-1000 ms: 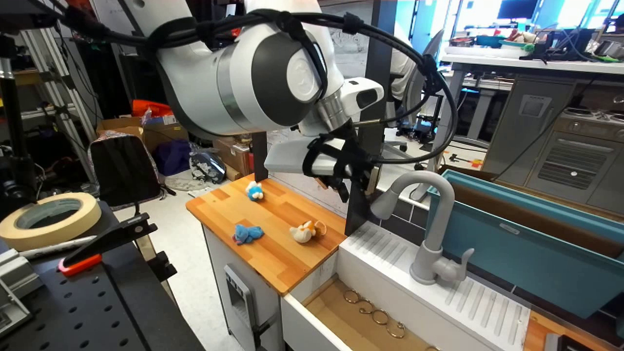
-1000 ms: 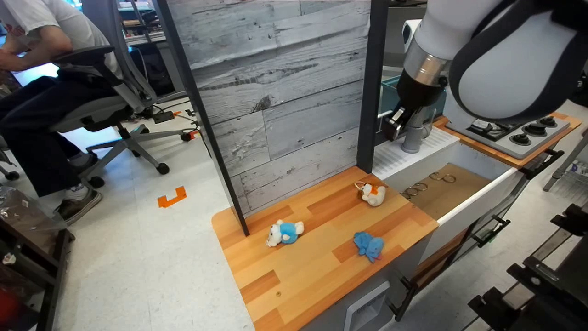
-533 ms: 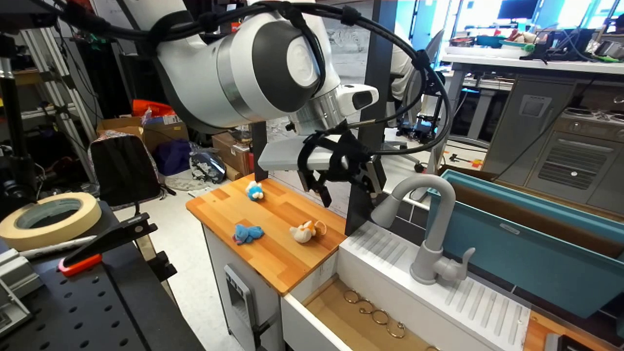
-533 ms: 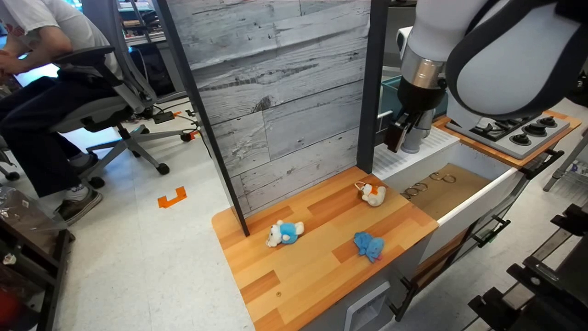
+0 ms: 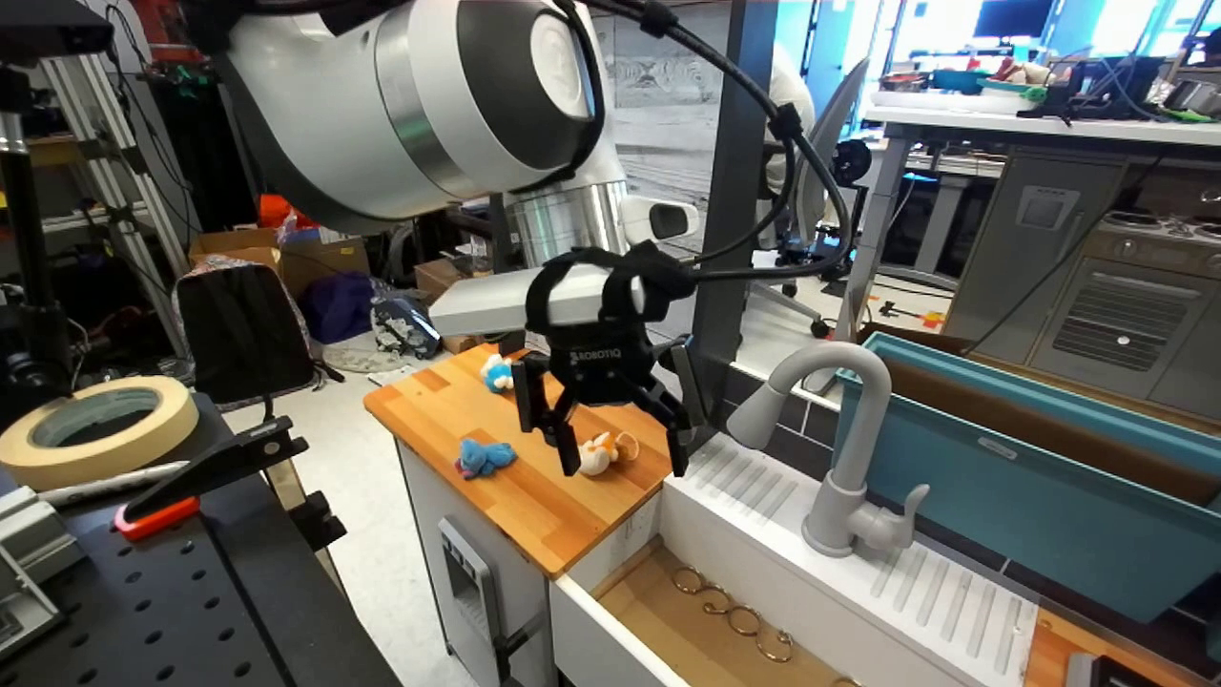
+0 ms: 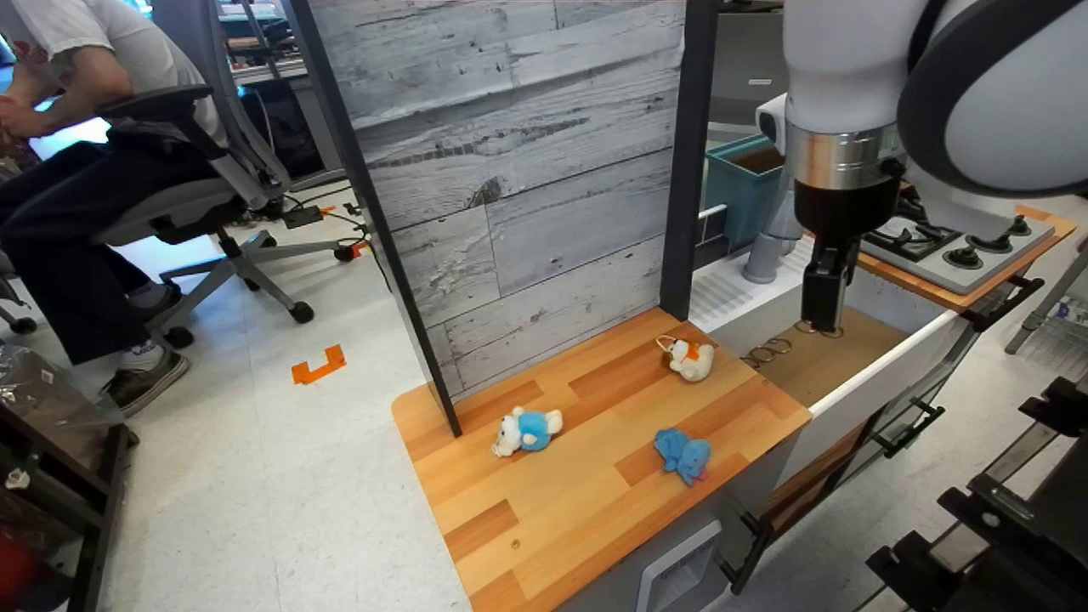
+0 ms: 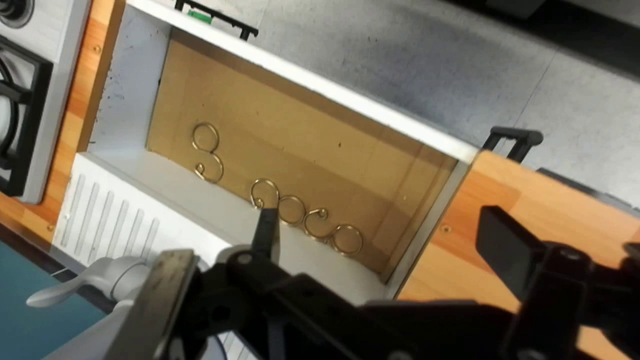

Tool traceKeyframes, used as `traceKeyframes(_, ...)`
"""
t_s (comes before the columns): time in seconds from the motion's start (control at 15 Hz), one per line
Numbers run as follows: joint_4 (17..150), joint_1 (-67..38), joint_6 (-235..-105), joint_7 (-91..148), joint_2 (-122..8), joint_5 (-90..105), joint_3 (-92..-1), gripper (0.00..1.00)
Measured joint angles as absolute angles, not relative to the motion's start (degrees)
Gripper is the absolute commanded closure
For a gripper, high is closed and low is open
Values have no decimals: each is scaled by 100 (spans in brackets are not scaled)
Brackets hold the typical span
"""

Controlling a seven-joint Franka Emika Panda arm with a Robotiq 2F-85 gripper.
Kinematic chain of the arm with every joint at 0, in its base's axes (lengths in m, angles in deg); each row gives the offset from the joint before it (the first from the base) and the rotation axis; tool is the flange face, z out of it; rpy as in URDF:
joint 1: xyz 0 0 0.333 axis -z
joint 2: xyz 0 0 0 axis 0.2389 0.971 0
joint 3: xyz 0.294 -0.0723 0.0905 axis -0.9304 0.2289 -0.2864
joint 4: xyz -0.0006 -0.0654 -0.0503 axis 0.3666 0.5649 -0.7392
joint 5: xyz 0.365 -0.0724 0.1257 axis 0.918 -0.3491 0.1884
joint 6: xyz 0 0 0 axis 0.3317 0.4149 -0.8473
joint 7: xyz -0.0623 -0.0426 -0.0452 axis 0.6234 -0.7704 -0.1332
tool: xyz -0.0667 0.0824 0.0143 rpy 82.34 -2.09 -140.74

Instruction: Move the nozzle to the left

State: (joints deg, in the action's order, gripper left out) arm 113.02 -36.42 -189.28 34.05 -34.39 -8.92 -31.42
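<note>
The nozzle point(image 5: 863, 420) is a light grey faucet with a thick base and an arching spout, standing upright on the white ribbed ledge behind the sink. Its spout end points left in that exterior view, toward the dark post. My gripper point(image 5: 623, 458) hangs to the left of the spout with its fingers down, wide apart and holding nothing. In an exterior view the gripper point(image 6: 822, 314) is seen edge-on over the sink, with the nozzle point(image 6: 762, 255) partly behind the arm. The wrist view shows the nozzle's handle point(image 7: 95, 280) at lower left, while the gripper point(image 7: 379, 220) covers much of the rest.
Below lies the white sink point(image 7: 300, 75) with several metal rings point(image 7: 292, 210) in it. A wooden counter point(image 5: 534, 506) bears a blue toy point(image 5: 485, 458), a white-and-orange toy point(image 5: 601, 452) and a blue-and-white toy point(image 6: 527, 430). A teal bin point(image 5: 1030, 515) stands behind the ledge; a dark post point(image 6: 684, 170) rises beside the counter.
My gripper has opened wide and pulled away from the spout, going left and down in an exterior view and turning upright. The spout end sits very slightly lower; the nozzle's base has not moved.
</note>
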Motion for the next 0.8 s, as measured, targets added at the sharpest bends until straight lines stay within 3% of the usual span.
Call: traceKeyframes(0.8, 11879, -1180, -18067, 5530, -4897, -270, -4818, 0)
